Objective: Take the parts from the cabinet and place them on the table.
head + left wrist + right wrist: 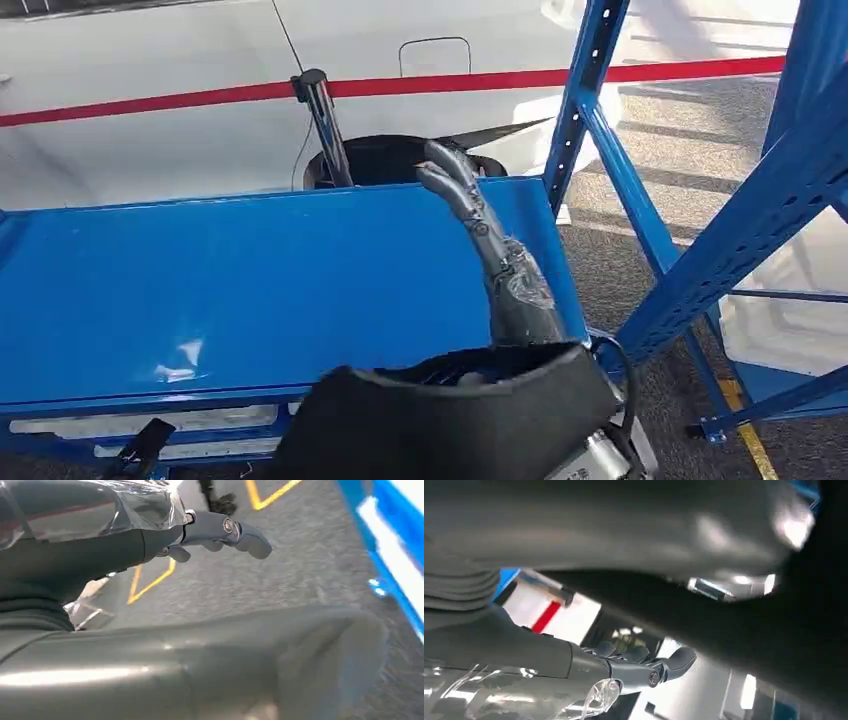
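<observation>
In the head view, a large black curved part with a hollow top edge (pixel 450 420) sits at the bottom of the picture, just in front of the near edge of a flat blue metal cabinet shelf (pixel 230 290) and not on it. The right hand (pixel 455 180) rises from behind this part on an arm wrapped in clear plastic film. Its fingers are stretched out over the shelf's far edge with nothing between them. Whether the part lies on that arm or merely stands in front of it cannot be told. Beyond the shelf are a white vehicle body (pixel 150 60), a red band (pixel 500 80) running across it, and a black post (pixel 322 120). Blue perforated rack uprights (pixel 585 100) stand to the right over grey carpeted floor (pixel 650 150). In the left wrist view, the left hand (pixel 220 532) hangs over the grey floor, which is marked with yellow lines (pixel 150 582). Its thumb is extended, its fingers are loose, and it holds nothing. A broad, smooth, blurred grey shape (pixel 200 665) lies close beside it, and a blue frame edge (pixel 395 545) is nearby. In the right wrist view, the right hand (pixel 639 667) is spread and grasps nothing, and a dark blurred mass (pixel 624 530) lies alongside it.
</observation>
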{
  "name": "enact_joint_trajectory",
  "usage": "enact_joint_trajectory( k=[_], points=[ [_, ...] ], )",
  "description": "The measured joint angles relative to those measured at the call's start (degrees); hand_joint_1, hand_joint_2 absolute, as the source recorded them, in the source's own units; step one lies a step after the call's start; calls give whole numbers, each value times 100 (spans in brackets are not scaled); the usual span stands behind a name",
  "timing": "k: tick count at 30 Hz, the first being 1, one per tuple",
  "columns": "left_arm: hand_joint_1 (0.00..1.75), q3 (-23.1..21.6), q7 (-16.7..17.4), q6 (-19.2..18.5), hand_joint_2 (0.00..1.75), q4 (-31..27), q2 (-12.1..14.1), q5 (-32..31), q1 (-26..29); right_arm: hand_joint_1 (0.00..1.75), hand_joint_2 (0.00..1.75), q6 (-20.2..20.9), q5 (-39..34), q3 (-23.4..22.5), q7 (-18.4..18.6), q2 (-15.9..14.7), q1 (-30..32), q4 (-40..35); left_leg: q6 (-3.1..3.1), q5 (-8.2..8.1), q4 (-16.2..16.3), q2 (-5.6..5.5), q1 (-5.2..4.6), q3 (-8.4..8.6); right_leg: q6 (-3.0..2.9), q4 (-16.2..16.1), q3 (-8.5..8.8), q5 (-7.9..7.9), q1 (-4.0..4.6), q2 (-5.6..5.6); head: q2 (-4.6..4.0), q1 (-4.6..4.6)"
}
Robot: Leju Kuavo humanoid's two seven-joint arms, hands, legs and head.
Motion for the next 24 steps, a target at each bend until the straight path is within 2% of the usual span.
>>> enact_joint_trajectory(
  k=[1, 2, 5, 6, 7, 8, 9, 11, 12, 13, 14, 16, 17, 18, 19, 21, 22, 23, 24],
  points=[
    [0, 20, 17, -22, 0, 0, 89, 24, -16, 0, 0, -17, -15, 52, -6, 74, 5, 52, 16, 207, -558, 1, 1, 284, 3, 0, 8, 0, -4, 16, 0, 0],
    [0, 43, 35, -39, 0, 0, 135, 31, -41, 0, 0, -35, -28, 91, -11, 124, 5, 85, 23, 172, -798, 0, -31, 383, 25, 15, -9, -11, 48, 7, 0, 0],
    [0, 120, 31, -70, 0, 0, 231, 15, -38, 0, 0, -129, -54, 172, 17, 220, 56, 212, 110, 201, -758, -11, -76, 362, 86, -22, -8, 26, 33, 3, 2, 7],
    [0, 122, -41, -72, 0, 0, 258, -27, -36, 0, 0, -194, -26, 194, 59, 234, 90, 236, 168, 235, -790, -10, -50, 361, 130, -37, -1, 34, 47, 6, 2, 7],
    [0, 127, -131, -70, 0, 0, 286, -81, -38, 0, 0, -249, 20, 196, 85, 236, 112, 251, 212, 266, -816, 3, -8, 379, 158, 7, -17, -30, 42, -1, 2, 7],
    [0, 131, -201, -65, 0, 0, 308, -120, -45, 0, 0, -295, 57, 199, 111, 236, 117, 266, 230, 268, -818, -5, -10, 379, 183, 235, -105, -201, 53, -11, 2, 26],
    [0, 133, -249, -65, 0, 0, 314, -149, -42, 0, 0, -326, 70, 199, 125, 236, 124, 288, 267, 268, -817, 1, -12, 379, 191, 667, -300, -447, 47, -12, 2, 31],
    [0, 131, -330, -52, 0, 0, 314, -201, -34, 0, 0, -356, 120, 201, 179, 231, 174, 338, 282, 265, -812, 6, -30, 373, 205, 1640, -751, -848, 50, -11, 2, 31],
    [0, 129, -376, -44, 0, 0, 308, -241, -23, 0, 0, -361, 140, 199, 208, 223, 190, 354, 285, 264, -812, 7, -38, 375, 203, 1883, -866, -876, 50, -12, 0, 31],
    [0, 129, -405, -24, 0, 0, 297, -271, -13, 0, 0, -376, 191, 199, 241, 214, 191, 365, 288, 261, -812, 7, -42, 381, 193, 1794, -831, -767, 51, -12, 0, 31],
    [0, 129, -448, 13, 0, 0, 282, -308, -4, 0, 0, -395, 238, 199, 282, 205, 188, 371, 288, 258, -811, 5, -47, 390, 169, 1440, -652, -548, 56, -12, 2, 31],
    [0, 124, -518, 96, 0, 0, 228, -404, 6, 0, 0, -415, 343, 199, 387, 188, 168, 373, 289, 246, -810, 0, -58, 418, 91, 382, -112, -71, 85, -12, 0, 33],
    [0, 124, -575, 169, 0, 0, 163, -464, 17, 0, 0, -431, 449, 196, 475, 179, 160, 367, 272, 233, -803, -2, -74, 411, 37, -6, 67, -44, 108, -18, 0, 31],
    [0, 122, -606, 243, 0, 0, 120, -534, 24, 0, 0, -435, 547, 190, 588, 175, 161, 338, 252, 223, -780, -5, -112, 392, 56, -70, 88, -33, 100, -27, 2, 31],
    [0, 118, -634, 291, 0, 0, 61, -575, 37, 0, 0, -433, 617, 183, 671, 166, 160, 301, 235, 231, -788, 0, -86, 378, 53, -64, 73, -28, 110, -23, 2, 28],
    [0, 96, -678, 367, 0, 0, -50, -614, 73, 0, 0, -389, 730, 124, 800, 118, 132, 216, 172, 234, -801, 13, -69, 386, 18, -85, 72, -7, 129, -4, 2, 30],
    [0, 81, -693, 402, 0, 0, -94, -643, 92, 0, 0, -330, 770, 94, 886, 98, 87, 166, 144, 176, -766, 18, -53, 356, -22, -124, 92, 25, 72, -6, 2, 33],
    [0, 74, -726, 457, 0, 0, -149, -660, 102, 0, 0, -257, 787, 65, 962, 65, 30, 113, 110, 81, -638, 17, -44, 306, -27, -126, 96, 27, 64, -4, 2, 20],
    [0, 72, -763, 531, 0, 0, -225, -678, 103, 0, 0, -167, 787, -17, 1071, 0, -31, 13, 68, -164, -205, 13, -25, 129, -34, -125, 97, 28, 49, -1, 2, 9]
  ],
)
